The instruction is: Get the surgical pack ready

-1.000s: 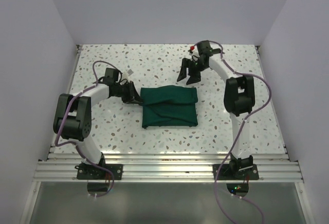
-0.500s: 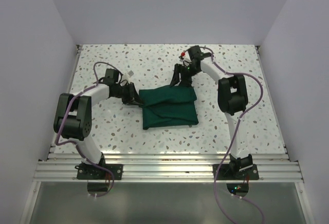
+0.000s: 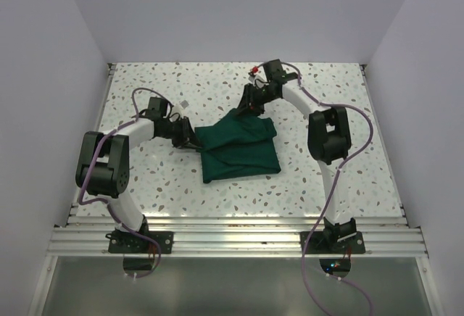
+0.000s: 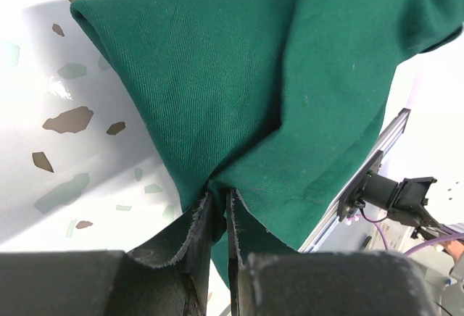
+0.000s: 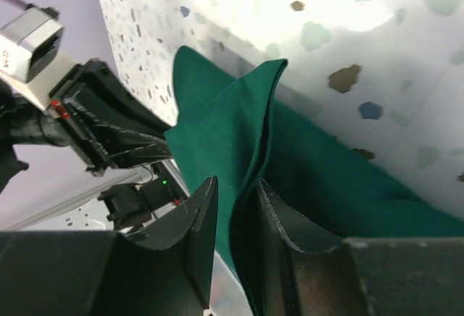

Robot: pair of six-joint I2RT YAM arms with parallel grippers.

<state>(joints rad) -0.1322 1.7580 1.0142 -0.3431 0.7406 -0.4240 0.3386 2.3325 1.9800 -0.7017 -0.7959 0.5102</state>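
A: Start at the left. What's the left claw (image 3: pixel 193 140) doing?

B: Clamped on the surgical pack (image 3: pixel 239 153) partway along its left edge, low to the surface (image 3: pixel 145 178). The wrist view shows the jaws pressed together with green cloth pinched between the fingertips (image 4: pixel 205 218).

A: Where's the pack?

B: Centre of the frame, lying folded on the surface between the two claws. Its near half is flat. Its far edge rises to a peak at upper centre.

A: And the right claw (image 3: pixel 248 109)?

B: It's at that peak. In its wrist view a raised fold of cloth stands between the jaws, which are nearly together. I read it as gripped.

A: Which step is this?

B: Unfolding or spreading, I'd judge: the left edge is anchored and the far layer is being taken up. Next, the right claw needs to draw its layer up and away while the left holds firm. If it pulls too hard, the whole pack will slide instead of opening.

A: Counts?

B: One pack. Two arms and two claws, both on the cloth. One pale speck (image 3: pixel 185 104) sits above the left claw, too small to name.
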